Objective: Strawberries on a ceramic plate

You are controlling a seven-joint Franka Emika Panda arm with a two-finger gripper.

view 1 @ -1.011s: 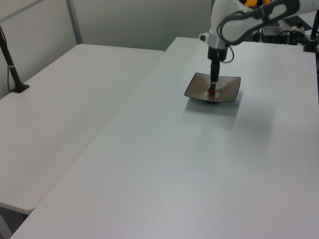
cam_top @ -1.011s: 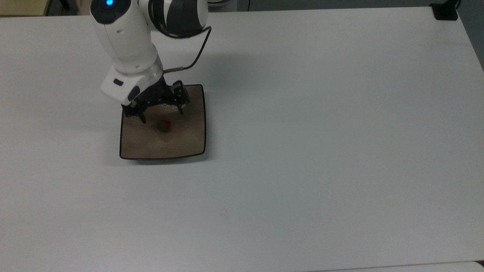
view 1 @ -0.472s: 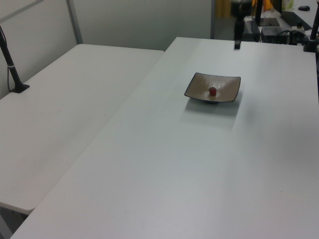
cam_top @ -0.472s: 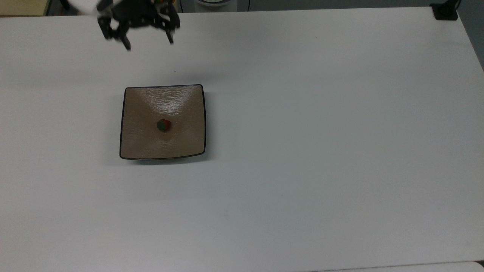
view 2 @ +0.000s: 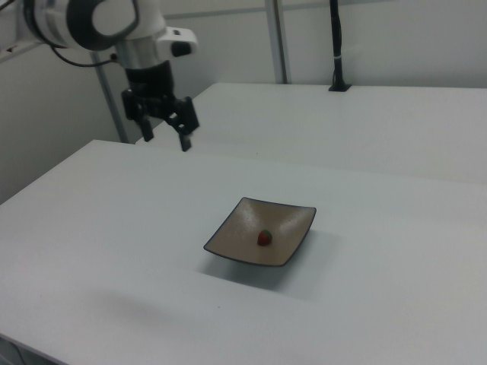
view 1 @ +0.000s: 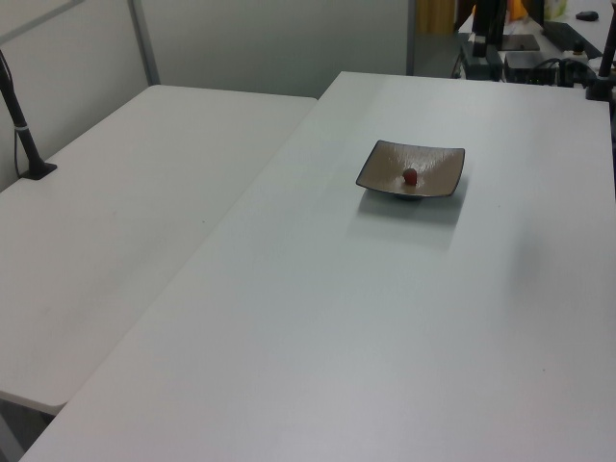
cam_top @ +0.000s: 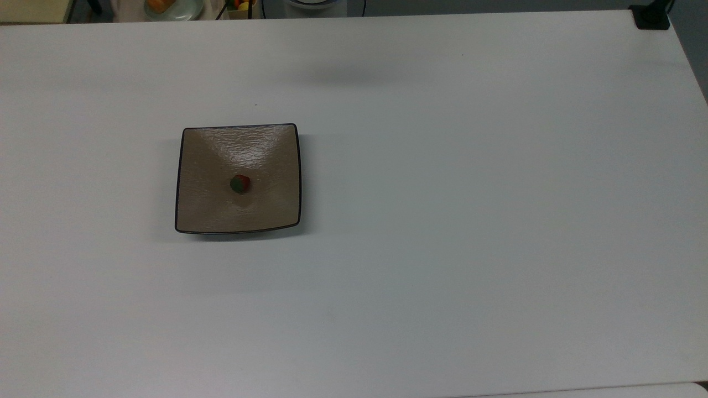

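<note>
We see the strawberry (cam_top: 239,183) resting at the centre of the ceramic plate (cam_top: 210,210) on the counter (cam_top: 470,221). The gripper (view 2: 163,129) hangs high above the counter, its fingers (view 2: 185,139) spread and empty.

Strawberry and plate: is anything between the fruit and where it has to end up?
Nothing visible. The strawberry already lies near the middle of the ceramic plate, and the gripper, jaws open and empty, hangs high above the table, apart from both.

white arm (view 2: 91,23) raised high, gripper (view 2: 163,137) pointing down, jaws apart, empty
</note>
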